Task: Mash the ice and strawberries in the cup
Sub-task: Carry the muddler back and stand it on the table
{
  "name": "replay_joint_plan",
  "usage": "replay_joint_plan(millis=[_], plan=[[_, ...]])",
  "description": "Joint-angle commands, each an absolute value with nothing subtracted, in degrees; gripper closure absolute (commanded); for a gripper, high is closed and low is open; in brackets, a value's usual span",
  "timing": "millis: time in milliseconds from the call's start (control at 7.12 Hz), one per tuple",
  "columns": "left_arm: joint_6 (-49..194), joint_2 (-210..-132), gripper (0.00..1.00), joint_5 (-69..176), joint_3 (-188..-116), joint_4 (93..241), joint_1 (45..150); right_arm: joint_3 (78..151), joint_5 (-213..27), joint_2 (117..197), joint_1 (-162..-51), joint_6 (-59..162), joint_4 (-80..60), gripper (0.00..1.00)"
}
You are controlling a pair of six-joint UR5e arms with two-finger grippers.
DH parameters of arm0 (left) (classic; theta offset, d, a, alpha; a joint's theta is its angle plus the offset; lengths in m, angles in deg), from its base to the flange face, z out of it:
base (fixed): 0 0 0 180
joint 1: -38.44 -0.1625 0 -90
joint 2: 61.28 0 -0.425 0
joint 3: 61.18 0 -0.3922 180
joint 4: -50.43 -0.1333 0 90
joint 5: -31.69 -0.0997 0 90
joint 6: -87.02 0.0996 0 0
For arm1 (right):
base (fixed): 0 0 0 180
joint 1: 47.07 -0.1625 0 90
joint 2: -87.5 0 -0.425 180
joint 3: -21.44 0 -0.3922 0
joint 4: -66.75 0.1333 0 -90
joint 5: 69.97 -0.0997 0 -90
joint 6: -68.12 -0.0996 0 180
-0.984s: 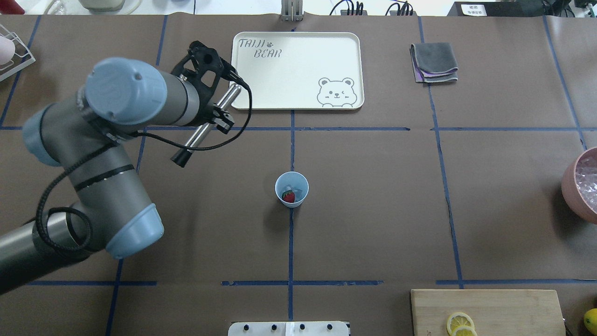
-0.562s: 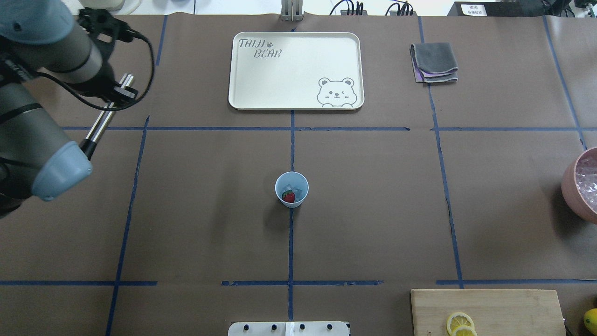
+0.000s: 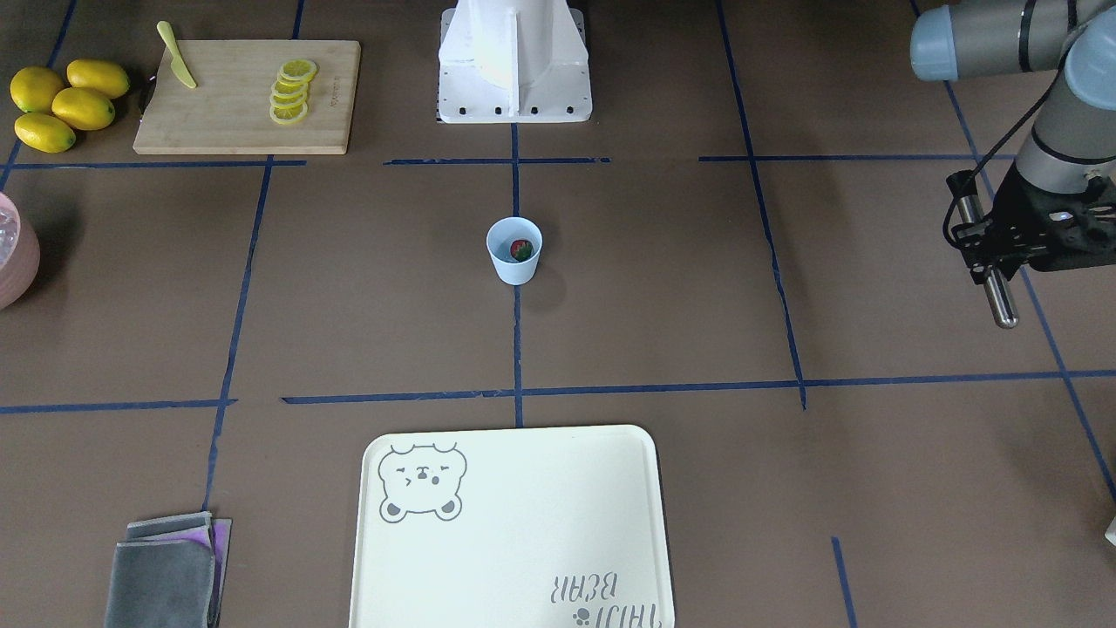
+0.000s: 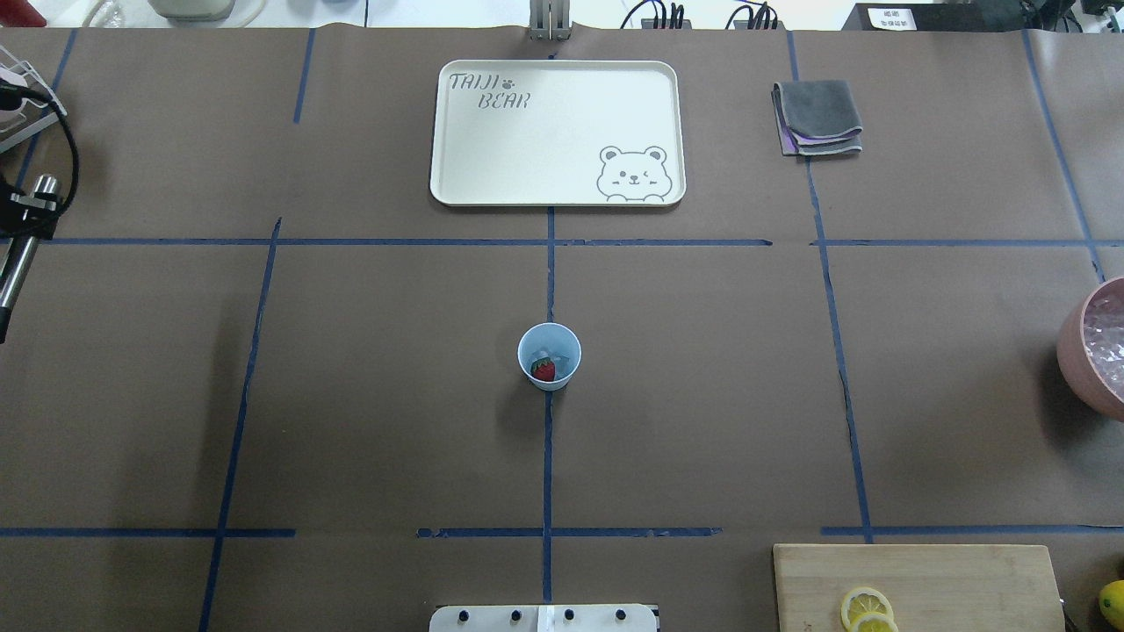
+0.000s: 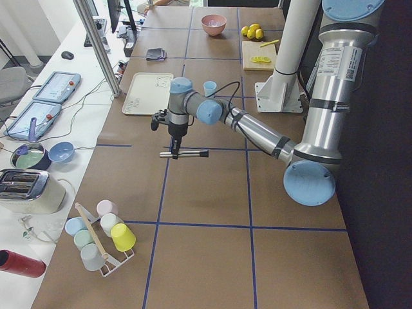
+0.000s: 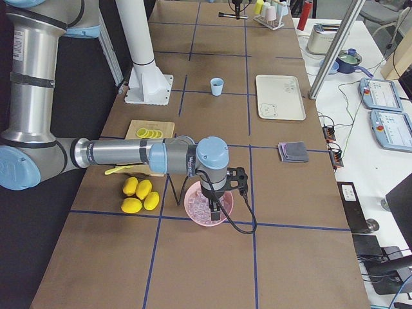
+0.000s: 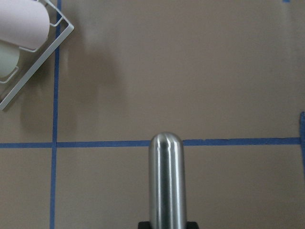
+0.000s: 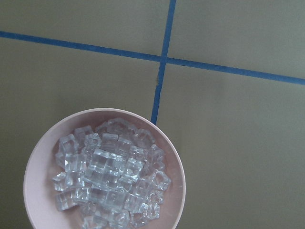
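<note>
The light-blue cup (image 4: 549, 355) stands upright at the middle of the surface (image 4: 702, 395), on a blue tape line, with nothing touching it. Inside it the strawberry (image 4: 543, 370) lies against the wall nearer the robot. A pale patch beside the strawberry may be ice, though the overhead view is too coarse to be sure.

The left claw (image 3: 983, 257) hangs far out at the robot's left end of the surface, well apart from the cup. It is clamped on a steel muddler (image 3: 1000, 301), which it holds roughly level above the paper, rounded steel end pointing away from the robot. The left wrist camera looks along that bar to a wire cup rack (image 7: 38, 62) at its upper left corner.

The right claw (image 6: 215, 205) sits over the pink bowl (image 6: 205, 215) at the opposite end of the surface. It appears only in the side view, so I cannot tell whether its fingers are apart or together. The right wrist camera looks straight down into that bowl, which is heaped with clear ice cubes (image 8: 112, 176).

A cream bear tray (image 4: 553, 132) lies beyond the cup. A folded grey cloth (image 4: 817, 114) lies to its right.
</note>
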State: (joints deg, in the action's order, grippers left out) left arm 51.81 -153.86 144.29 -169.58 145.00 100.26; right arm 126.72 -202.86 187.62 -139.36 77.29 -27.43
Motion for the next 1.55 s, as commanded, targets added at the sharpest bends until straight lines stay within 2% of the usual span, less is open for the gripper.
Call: replay_joint_plan(millis=[0, 422, 703, 843, 984, 1405], plan=[[52.2, -148.4, 0.87, 144.7, -161.4, 161.8, 100.5, 126.7, -202.9, 187.5, -139.4, 77.3, -27.5, 0.0], [52.4, -148.6, 0.87, 144.7, -148.0, 175.1, 99.9, 126.6, -202.9, 187.6, -139.4, 77.3, -27.5, 0.0], [52.0, -148.6, 0.83, 144.7, -145.9, 177.7, 99.9, 126.6, -202.9, 187.6, -139.4, 77.3, -27.5, 0.0], [51.8, -148.6, 0.48, 144.7, -145.9, 177.7, 99.9, 126.6, -202.9, 187.6, -139.4, 77.3, -27.5, 0.0], [51.8, -148.6, 0.0, 144.7, -146.1, 177.7, 99.9, 126.7, -202.9, 187.6, -139.4, 77.3, -27.5, 0.0], [54.6, -148.7, 0.0, 156.3, -147.5, 176.9, 102.3, 126.7, -202.9, 187.6, -139.4, 77.3, -27.5, 0.0]])
